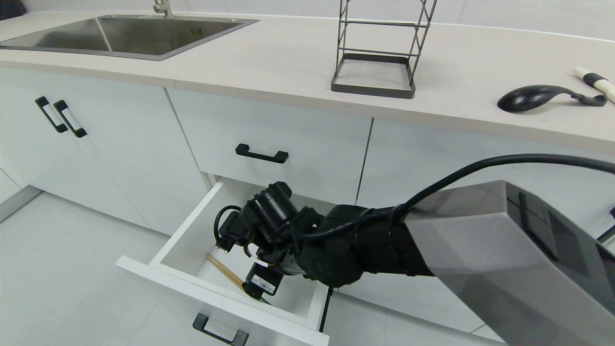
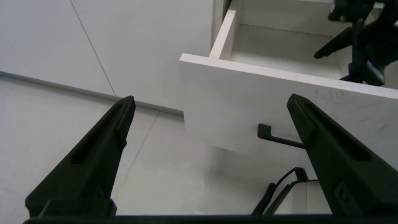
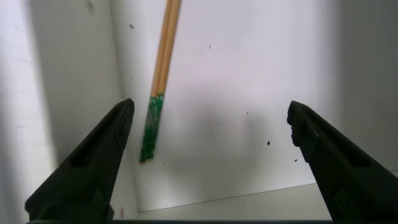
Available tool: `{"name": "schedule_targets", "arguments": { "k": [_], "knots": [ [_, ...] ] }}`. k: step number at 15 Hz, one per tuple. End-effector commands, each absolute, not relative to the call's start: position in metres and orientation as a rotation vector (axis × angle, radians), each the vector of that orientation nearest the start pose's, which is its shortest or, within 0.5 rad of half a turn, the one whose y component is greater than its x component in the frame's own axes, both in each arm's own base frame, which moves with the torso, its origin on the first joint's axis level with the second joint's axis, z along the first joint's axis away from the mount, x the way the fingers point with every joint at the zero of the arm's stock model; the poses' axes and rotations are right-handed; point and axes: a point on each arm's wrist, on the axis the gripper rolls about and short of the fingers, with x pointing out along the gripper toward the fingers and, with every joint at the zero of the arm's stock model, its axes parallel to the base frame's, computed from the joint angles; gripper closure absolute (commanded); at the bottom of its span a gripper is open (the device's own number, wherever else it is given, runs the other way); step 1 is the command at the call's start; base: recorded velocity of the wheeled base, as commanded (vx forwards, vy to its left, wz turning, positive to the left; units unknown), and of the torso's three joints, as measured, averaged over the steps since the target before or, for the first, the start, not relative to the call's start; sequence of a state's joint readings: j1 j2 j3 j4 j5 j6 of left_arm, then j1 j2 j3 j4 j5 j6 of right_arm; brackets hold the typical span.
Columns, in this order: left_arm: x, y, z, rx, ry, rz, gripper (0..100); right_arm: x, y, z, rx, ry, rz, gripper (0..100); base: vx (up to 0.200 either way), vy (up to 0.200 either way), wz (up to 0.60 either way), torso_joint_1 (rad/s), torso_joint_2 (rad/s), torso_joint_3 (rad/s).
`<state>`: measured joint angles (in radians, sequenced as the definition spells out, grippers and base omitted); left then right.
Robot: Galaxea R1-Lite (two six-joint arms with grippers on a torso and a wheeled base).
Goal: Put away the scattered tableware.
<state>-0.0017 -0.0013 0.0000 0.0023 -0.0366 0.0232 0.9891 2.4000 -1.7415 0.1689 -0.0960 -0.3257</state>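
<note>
chopsticks (image 3: 160,81): a pair lying side by side on the drawer floor, close along the front wall; the green ends point toward a corner.
drawer (image 1: 182,276): lower one, pulled out from the cabinet; white inside, with a black handle on its front.
right claw (image 3: 210,109): down inside the drawer, over its floor; jaws wide apart with nothing clamped. The chopsticks lie below, nearer one finger than the other.
left claw (image 2: 210,102): low in front of the cabinet, over the floor tiles and facing the drawer front (image 2: 280,93); jaws wide apart and empty.
spoon (image 1: 528,97): black, lying on the worktop (image 1: 269,62) at the robot's right, well apart from the drawer.
utensil (image 1: 596,81): cream handle with a black band, on the worktop just beside the end of the spoon's handle.
rack (image 1: 379,53): dark wire frame, upright on the worktop above the drawer.
sink (image 1: 120,33): steel, set into the worktop at the left.
</note>
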Motion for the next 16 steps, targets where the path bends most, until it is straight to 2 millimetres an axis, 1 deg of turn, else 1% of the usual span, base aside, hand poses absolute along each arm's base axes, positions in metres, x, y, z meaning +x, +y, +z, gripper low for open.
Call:
{"name": "schedule_targets", "arguments": {
  "k": [1,2,3,4,6,9,10,11,12,13,16],
  "knots": [
    [-0.023,-0.001,0.075,0.023,0.001,-0.038,0,0.255,0.382,0.113,-0.703,0.552,0.957,0,0.0,0.0,0.0,0.0,0.0,0.0],
    [-0.023,-0.001,0.075,0.023,0.001,-0.038,0,0.251,0.375,0.122,-0.695,0.546,0.954,0,0.0,0.0,0.0,0.0,0.0,0.0],
    [-0.023,-0.001,0.075,0.023,0.003,-0.038,0,0.249,0.372,0.128,-0.692,0.54,0.954,0,0.0,0.0,0.0,0.0,0.0,0.0],
    [-0.023,-0.001,0.075,0.023,0.003,-0.038,0,0.243,0.365,0.139,-0.682,0.524,0.952,0,0.0,0.0,0.0,0.0,0.0,0.0],
    [-0.023,-0.001,0.075,0.023,0.001,-0.038,0,0.24,0.357,0.152,-0.649,0.489,0.939,0,0.0,0.0,0.0,0.0,0.0,0.0],
    [-0.023,-0.001,0.075,0.023,0.003,-0.038,0,0.237,0.346,0.152,-0.582,0.396,0.923,0,0.0,0.0,0.0,0.0,0.0,0.0],
    [-0.023,-0.001,0.075,0.023,0.003,-0.038,0,0.23,0.34,0.149,-0.514,0.384,0.916,0,0.0,0.0,0.0,0.0,0.0,0.0],
    [-0.023,-0.001,0.075,0.023,0.001,-0.038,0,0.226,0.335,0.15,-0.45,0.386,0.904,0,0.0,0.0,0.0,0.0,0.0,0.0],
    [-0.023,-0.001,0.075,0.023,0.003,-0.038,0,0.225,0.333,0.15,-0.436,0.388,0.903,0,0.0,0.0,0.0,0.0,0.0,0.0],
    [-0.023,-0.001,0.075,0.023,0.003,-0.038,0,0.222,0.319,0.151,-0.405,0.401,0.882,0,0.0,0.0,0.0,0.0,0.0,0.0],
    [-0.023,-0.001,0.075,0.023,0.003,-0.038,0,0.21,0.295,0.157,-0.389,0.397,0.88,0,0.0,0.0,0.0,0.0,0.0,0.0]
  ]
}}
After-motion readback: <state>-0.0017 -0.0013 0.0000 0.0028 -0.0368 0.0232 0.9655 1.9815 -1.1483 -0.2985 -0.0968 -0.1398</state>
